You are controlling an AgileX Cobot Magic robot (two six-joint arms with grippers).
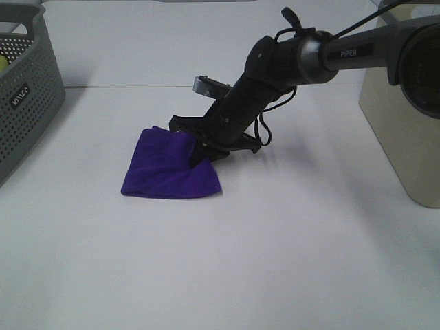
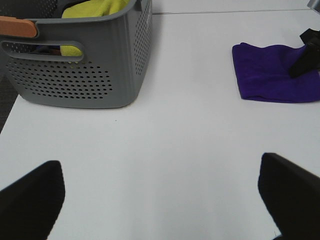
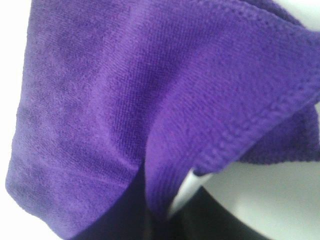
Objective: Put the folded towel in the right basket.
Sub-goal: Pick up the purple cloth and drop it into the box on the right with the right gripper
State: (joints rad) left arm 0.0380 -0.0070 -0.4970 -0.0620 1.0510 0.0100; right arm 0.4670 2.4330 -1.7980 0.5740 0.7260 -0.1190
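Note:
The folded purple towel (image 1: 161, 168) lies on the white table, left of the middle. My right gripper (image 1: 199, 152) reaches across from the right and is down on the towel's right edge, shut on a raised fold of it. In the right wrist view the towel (image 3: 125, 90) fills the frame and its hem runs down between the fingers (image 3: 165, 217). The left wrist view shows the towel (image 2: 267, 75) with the right gripper (image 2: 305, 60) on it. The beige right basket (image 1: 405, 124) stands at the right edge. My left gripper (image 2: 160, 200) is open and empty, well away from the towel.
A grey perforated basket (image 1: 27, 96) stands at the far left; the left wrist view shows it (image 2: 75, 75) holding a yellow cloth (image 2: 95, 7). Bare white table (image 1: 309, 240) lies between the towel and the right basket.

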